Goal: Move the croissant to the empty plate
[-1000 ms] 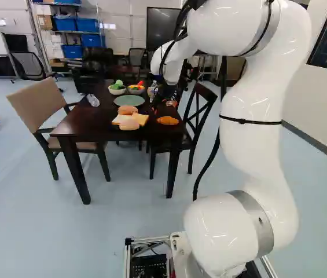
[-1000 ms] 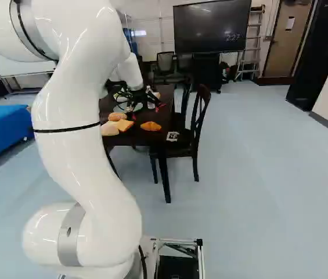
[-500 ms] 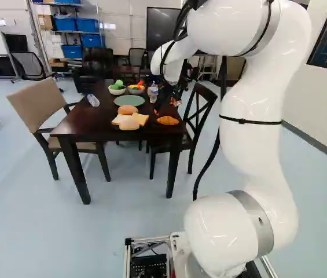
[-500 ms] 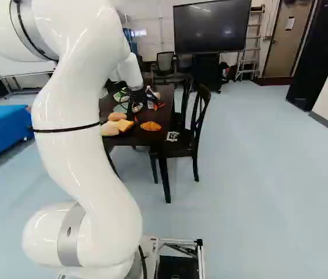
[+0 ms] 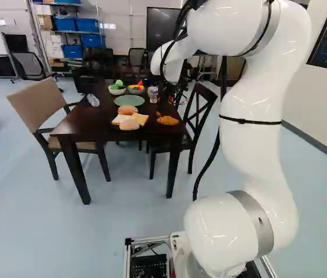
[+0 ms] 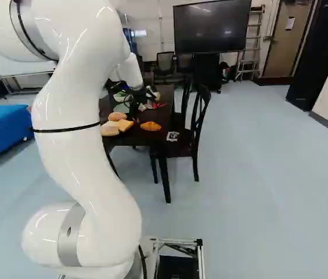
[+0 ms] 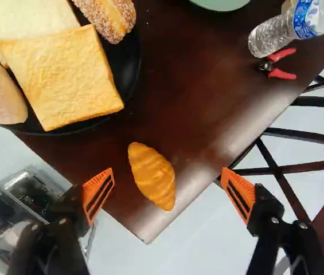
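Observation:
Above the table in the left base view hangs my gripper (image 5: pixel 162 104), close to the croissant (image 5: pixel 168 120). In the wrist view the gripper (image 7: pixel 168 195) is wide open, and the croissant (image 7: pixel 153 175) lies on the table near the corner, in the space between the two fingers but below them, touched by neither. The green plate (image 5: pixel 129 101) is bare, farther back on the table; only its edge (image 7: pixel 220 4) shows in the wrist view.
A black plate (image 7: pixel 128 71) with bread slices (image 7: pixel 64 74) and buns stands beside the croissant. A water bottle (image 7: pixel 291 28) and red-handled pliers (image 7: pixel 277 64) lie farther off. Two bowls (image 5: pixel 117 90) stand at the back. A dark chair (image 6: pixel 195 131) adjoins the table.
The forearm's end and gripper have turned in place over the table. The base, croissant and plates have not moved.

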{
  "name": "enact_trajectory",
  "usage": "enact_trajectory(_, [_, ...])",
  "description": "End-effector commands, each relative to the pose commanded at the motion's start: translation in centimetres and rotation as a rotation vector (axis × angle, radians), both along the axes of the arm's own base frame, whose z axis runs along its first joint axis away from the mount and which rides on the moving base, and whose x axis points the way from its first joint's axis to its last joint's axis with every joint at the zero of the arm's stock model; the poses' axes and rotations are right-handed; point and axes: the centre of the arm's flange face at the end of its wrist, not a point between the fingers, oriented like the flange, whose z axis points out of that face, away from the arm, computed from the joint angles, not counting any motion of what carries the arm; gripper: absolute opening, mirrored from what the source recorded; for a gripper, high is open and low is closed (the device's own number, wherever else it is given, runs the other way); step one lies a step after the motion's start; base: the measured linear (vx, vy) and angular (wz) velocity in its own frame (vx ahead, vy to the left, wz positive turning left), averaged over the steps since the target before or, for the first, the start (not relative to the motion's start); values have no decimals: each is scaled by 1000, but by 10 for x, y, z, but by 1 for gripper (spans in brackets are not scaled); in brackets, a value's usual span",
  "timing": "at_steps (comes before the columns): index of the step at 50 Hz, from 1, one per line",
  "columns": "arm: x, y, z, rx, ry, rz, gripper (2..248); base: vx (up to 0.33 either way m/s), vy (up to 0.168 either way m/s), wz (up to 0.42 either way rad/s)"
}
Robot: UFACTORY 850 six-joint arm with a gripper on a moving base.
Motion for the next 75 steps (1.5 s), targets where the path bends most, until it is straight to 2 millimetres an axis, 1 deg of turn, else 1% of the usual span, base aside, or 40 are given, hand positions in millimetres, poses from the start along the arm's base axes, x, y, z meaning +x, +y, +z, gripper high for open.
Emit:
enact_trajectory(26, [0,0,0,-105,-1,252,247,0,0,0])
enact_trajectory(55, [0,0,0,-105,2,252,247,0,0,0])
enact_trajectory(75, [-3,-1,-1,-105,38,252,247,0,0,0])
